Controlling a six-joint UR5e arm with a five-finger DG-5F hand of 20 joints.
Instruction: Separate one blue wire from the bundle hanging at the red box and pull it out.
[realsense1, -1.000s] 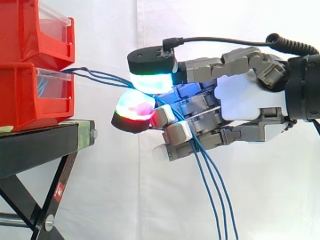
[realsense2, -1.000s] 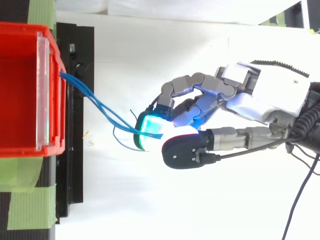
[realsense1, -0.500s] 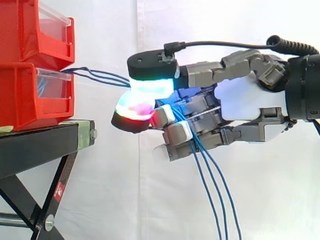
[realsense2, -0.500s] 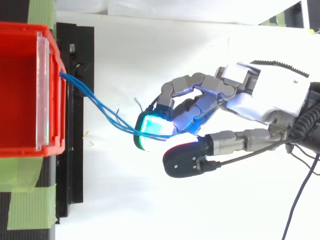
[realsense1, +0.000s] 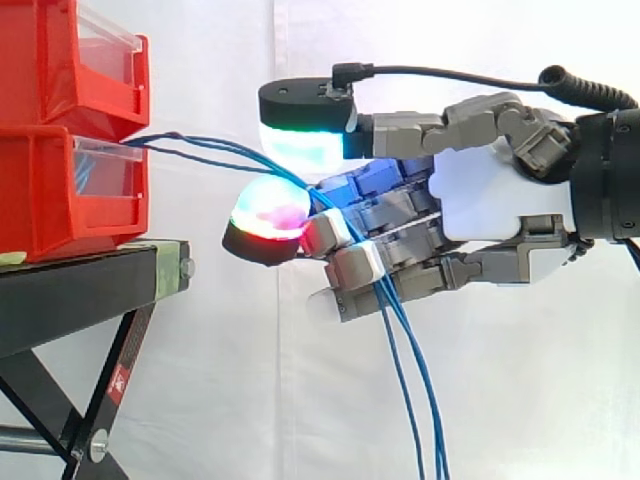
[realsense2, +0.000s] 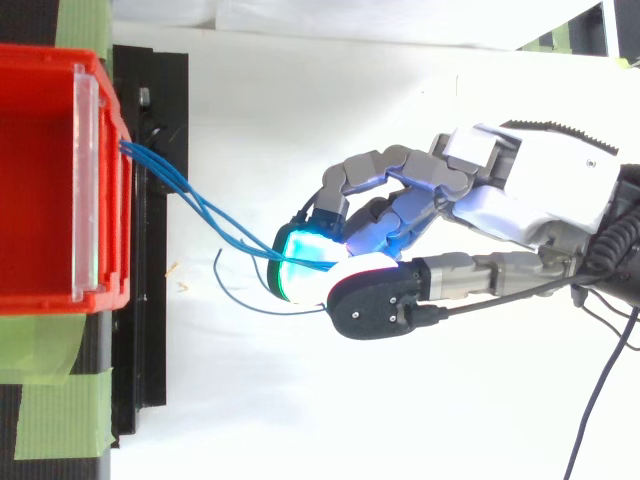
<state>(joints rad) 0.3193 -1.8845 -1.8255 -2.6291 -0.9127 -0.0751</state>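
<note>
Bins (realsense1: 60, 60) in red sit stacked on a black stand (realsense1: 70, 295). Facing the lower bin (realsense1: 70, 195) from the right, the hand (realsense1: 495, 200) has its fingers (realsense1: 350, 268) curled round the blue wires (realsense1: 215, 152). The wires run nearly level from that bin to the fingers, then hang down. Pulling one out likely means drawing rightward.
</note>
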